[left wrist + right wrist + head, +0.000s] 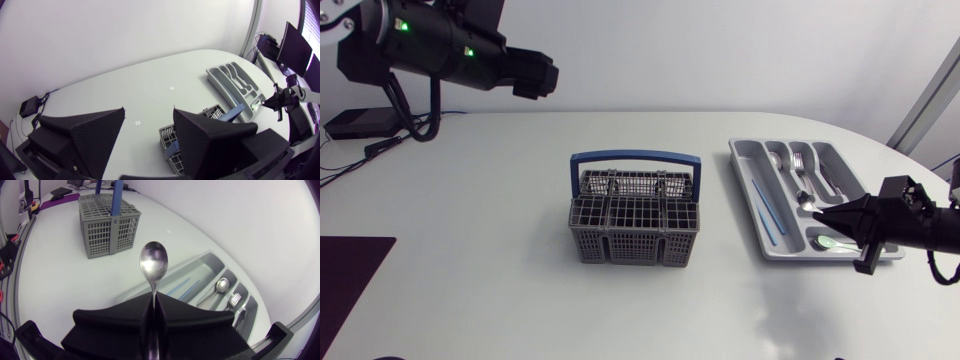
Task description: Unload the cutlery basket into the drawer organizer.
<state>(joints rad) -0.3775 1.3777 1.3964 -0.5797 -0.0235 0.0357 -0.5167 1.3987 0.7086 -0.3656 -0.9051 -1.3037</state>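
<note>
The grey cutlery basket (635,232) w/ its blue handle (636,157) stands approx. mid-table. What is in its cells cannot be told. Well apart from the basket, on the R arm's side, lies the grey drawer organizer (745,190). Its long compartments run across the table's depth.

The compartment nearest to the basket holds two thin blue sticks (764,208). The next ones, farther from the basket, hold a small spoon (776,160) and a fork (800,160). All four lie lengthwise. The short cross compartment at the organizer's front end holds a pale green spoon (823,241).

The right gripper (835,218) is over the organizer's side far from the basket. Its fingers are pressed together on the handle of a metal spoon (153,262). This spoon is held above the organizer, its long axis in line w/ the fingers. The bowl is out ahead, pointing approx. toward the basket, hollow side toward the wrist camera.

The left gripper (148,112) is raised high, far from the basket on the L arm's side, w/ its two fingers wide apart.

A dark mat (350,270) lies at the table's front corner, also far from the basket on the L side.
</note>
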